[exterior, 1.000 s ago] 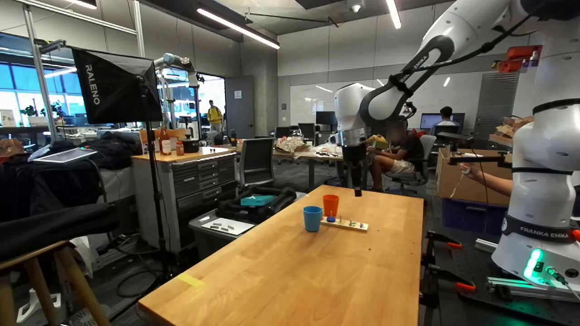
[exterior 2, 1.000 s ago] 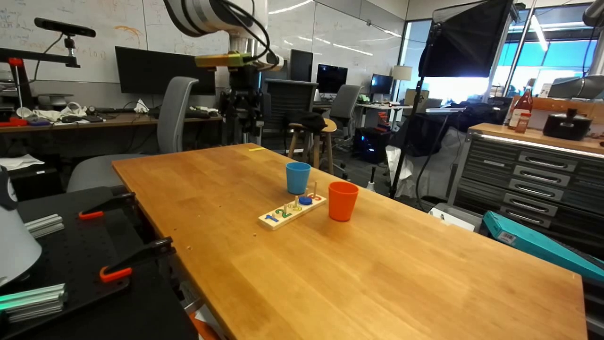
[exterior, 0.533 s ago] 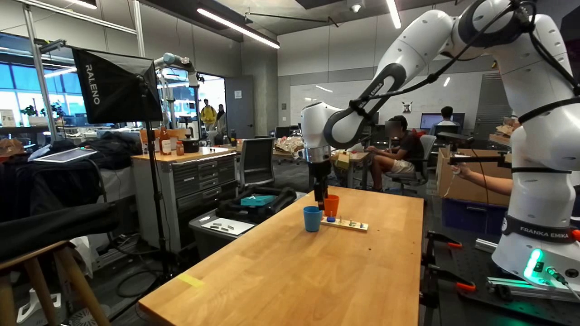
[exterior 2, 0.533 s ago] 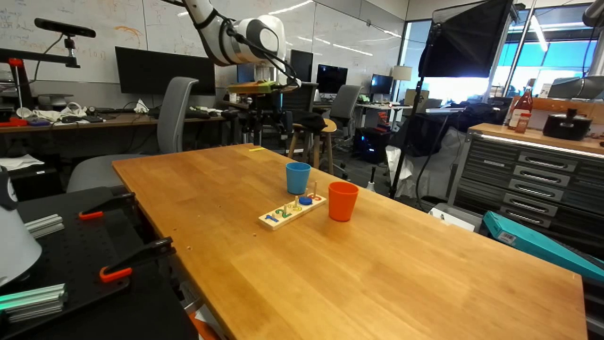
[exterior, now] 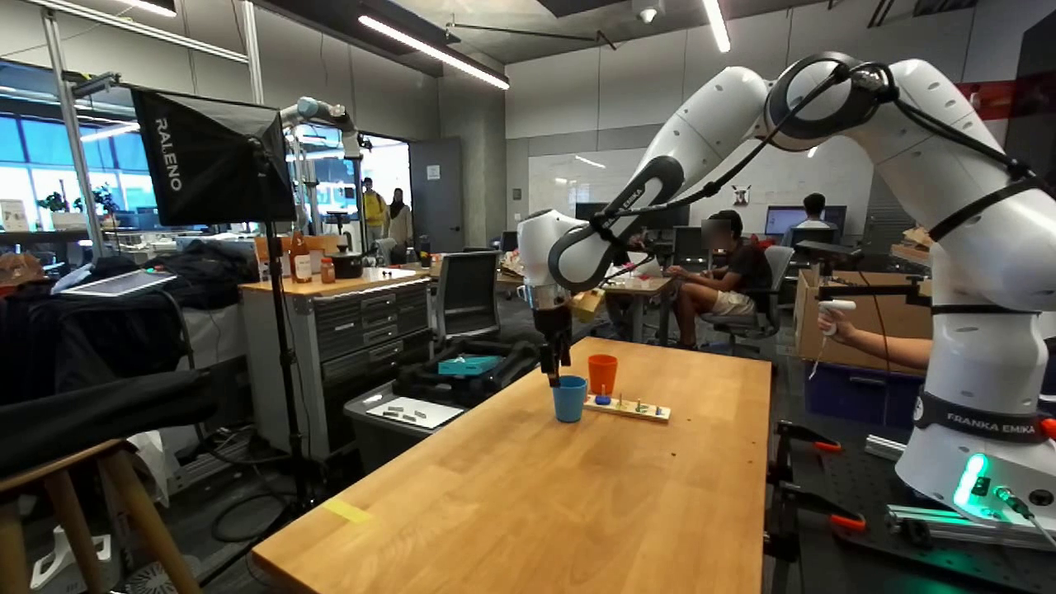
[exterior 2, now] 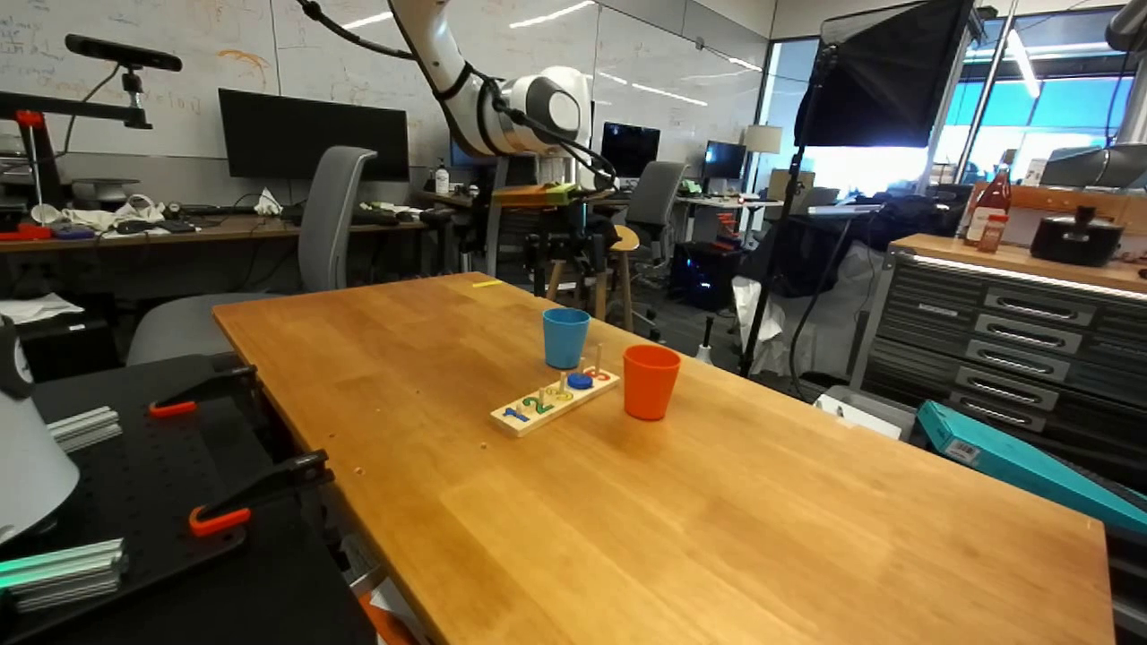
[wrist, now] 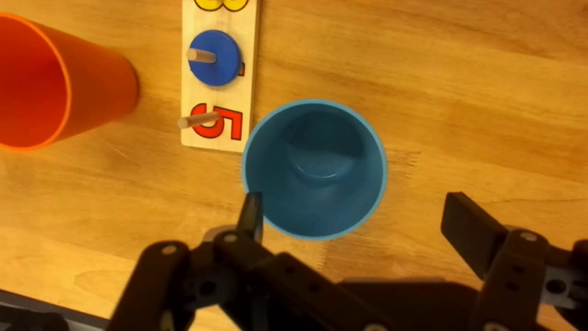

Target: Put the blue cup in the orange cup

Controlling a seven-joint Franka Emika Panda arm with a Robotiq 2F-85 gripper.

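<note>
The tool (wrist: 353, 202) hangs spread near the upright blue cup (wrist: 314, 170), whose bare floor shows; the orange cup (wrist: 82, 87) stands apart, inner bottom out of view.

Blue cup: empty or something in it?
Empty: the wrist view looks down into the blue cup, showing only bare walls and base.

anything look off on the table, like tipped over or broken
Nothing looks tipped or broken: the blue cup and the orange cup stand upright, and the number board lies flat. The only slight oddity is a few small specks on the table, too small to identify.
</note>
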